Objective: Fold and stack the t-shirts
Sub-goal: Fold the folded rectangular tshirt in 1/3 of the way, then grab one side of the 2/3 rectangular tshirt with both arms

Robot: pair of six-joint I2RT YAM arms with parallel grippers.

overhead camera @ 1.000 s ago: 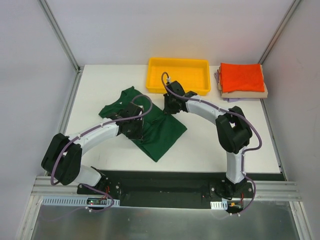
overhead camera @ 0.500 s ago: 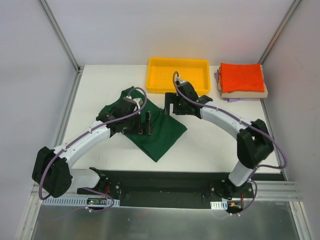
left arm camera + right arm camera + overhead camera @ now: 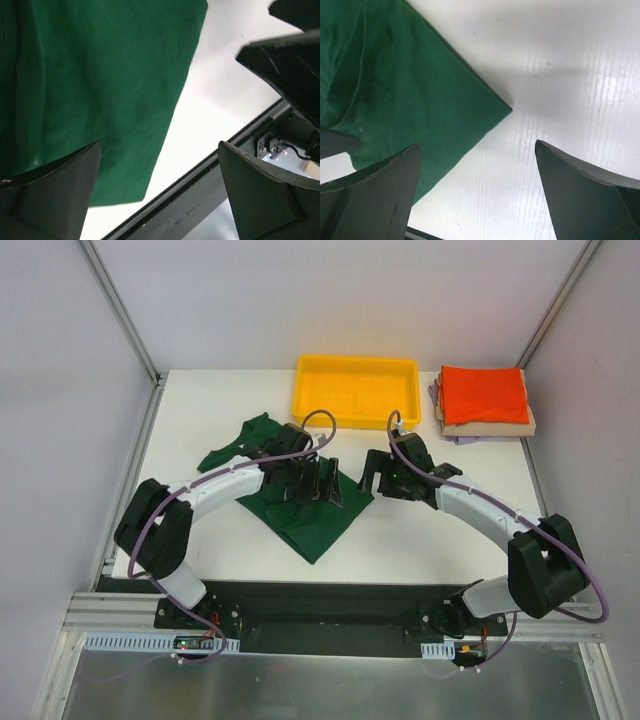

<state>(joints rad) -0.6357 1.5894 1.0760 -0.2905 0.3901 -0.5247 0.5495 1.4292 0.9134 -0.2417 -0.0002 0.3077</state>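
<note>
Left wrist: pincer (image 3: 157, 150) agape over t-shirt (image 3: 100, 75).

So there's a white table (image 3: 200, 530) boxed in by plain pale walls (image 3: 330, 300), with aluminium posts (image 3: 120, 310) slanting up from the two back corners. A yellow plastic tray (image 3: 355, 362) sits right at the back edge, a bit right of centre, long side running along the wall. A black plate (image 3: 340, 605) runs along the near edge, then a silver rail (image 3: 330, 640), then a dull grey metal sheet (image 3: 300, 690) closest to me.
</note>
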